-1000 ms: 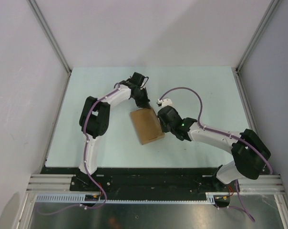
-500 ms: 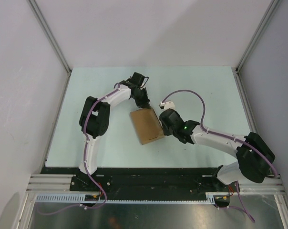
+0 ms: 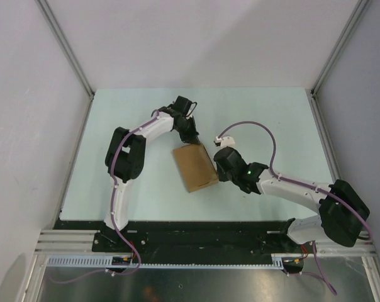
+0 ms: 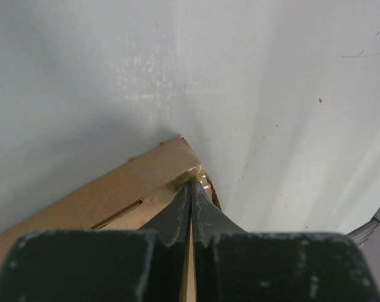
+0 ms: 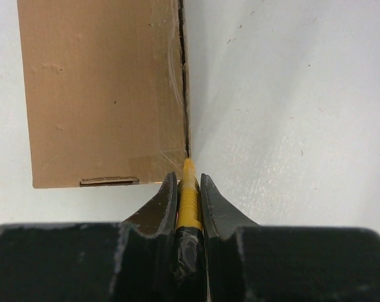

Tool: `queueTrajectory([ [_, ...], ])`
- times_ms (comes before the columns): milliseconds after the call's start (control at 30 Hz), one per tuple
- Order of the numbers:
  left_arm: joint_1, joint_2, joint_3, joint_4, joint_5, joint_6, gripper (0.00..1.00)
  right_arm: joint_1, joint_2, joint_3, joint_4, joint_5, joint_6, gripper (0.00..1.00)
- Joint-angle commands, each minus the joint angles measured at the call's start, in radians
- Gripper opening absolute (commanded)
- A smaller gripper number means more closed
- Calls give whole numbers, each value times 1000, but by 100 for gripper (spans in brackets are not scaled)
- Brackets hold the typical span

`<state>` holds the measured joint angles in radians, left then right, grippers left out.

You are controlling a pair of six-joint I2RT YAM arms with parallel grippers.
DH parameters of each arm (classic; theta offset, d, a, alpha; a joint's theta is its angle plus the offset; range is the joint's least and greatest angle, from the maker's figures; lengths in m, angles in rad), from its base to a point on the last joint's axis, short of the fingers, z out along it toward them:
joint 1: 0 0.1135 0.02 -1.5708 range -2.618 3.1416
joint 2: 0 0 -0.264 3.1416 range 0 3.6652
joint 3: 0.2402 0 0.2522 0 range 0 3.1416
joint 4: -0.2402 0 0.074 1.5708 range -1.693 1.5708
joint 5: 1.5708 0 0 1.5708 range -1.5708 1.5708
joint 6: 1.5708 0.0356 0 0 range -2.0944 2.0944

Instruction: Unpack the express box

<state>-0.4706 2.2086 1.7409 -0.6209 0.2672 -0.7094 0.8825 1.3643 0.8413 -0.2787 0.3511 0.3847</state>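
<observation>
My right gripper point(image 5: 189, 181) clamps the yellow knife point(image 5: 189, 204), tip at the box point(image 5: 102, 88) seam; my left gripper point(image 4: 191, 189), closed, rests on its corner.

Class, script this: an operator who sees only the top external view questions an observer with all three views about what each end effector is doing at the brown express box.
Operator: Is the right end effector holding anything beside the express box?
Observer: Yes. The right wrist view shows it shut on a yellow knife, whose tip is at the near end of the slit along the box's edge.
Operator: And the left end effector, at the far corner?
Observer: The left wrist view shows it shut, with its tips at that corner, on a glossy patch of tape.
</observation>
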Motion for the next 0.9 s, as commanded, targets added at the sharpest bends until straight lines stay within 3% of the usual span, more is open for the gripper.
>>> queueTrajectory([
  [0,12,71,-41,-51,-125,13,4,24,-10,-53,-110,-32,26,0],
  [333,6,82,-18,-51,-48,53,2,29,64,-19,33,69,25,0],
  [633,-13,69,5,-51,-65,129,0,27,-14,38,217,192,-56,0],
  [867,-13,37,2,-51,-95,180,0,23,-79,77,268,253,-130,0],
])
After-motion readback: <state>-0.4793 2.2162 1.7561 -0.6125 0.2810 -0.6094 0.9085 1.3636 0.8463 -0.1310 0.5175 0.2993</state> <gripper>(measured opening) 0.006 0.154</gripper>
